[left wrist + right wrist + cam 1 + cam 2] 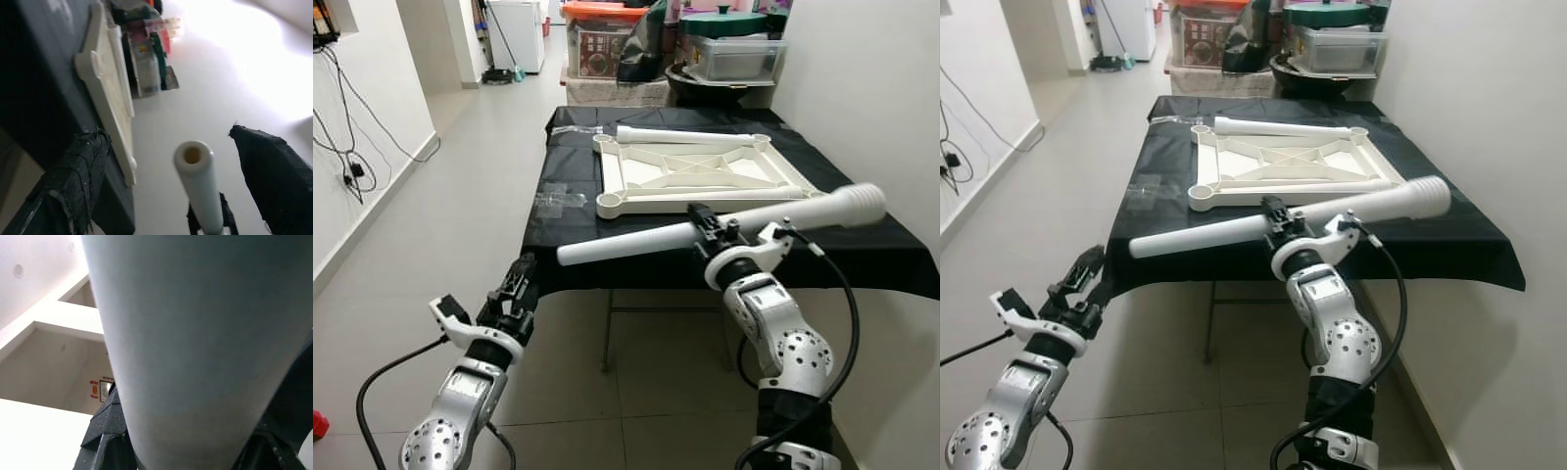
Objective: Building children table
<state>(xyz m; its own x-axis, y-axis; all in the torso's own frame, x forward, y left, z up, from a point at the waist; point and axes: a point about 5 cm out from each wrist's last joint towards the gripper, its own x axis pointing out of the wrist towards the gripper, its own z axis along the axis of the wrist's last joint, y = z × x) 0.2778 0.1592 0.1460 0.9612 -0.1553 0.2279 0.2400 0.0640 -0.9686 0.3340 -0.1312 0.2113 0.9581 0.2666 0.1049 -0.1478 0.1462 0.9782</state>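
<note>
A folding table draped in a black cloth (570, 211) stands against the white wall on the right, on a floor of pale tiles (460, 206). A clear plastic bag (558, 200) lies on the cloth near its left edge. Beyond the far end of the table sit stacked storage things: a clear bin with an orange lid (599, 37), a grey box with a dark green lid (729, 44), and a black bag (641, 44) between them. Farther down the corridor stands a white fridge (519, 31) with a mop (505, 59) leaning beside it. Black cables (342, 147) hang down the left wall to a socket. A small red object (318, 425) lies on the floor at the left edge.
</note>
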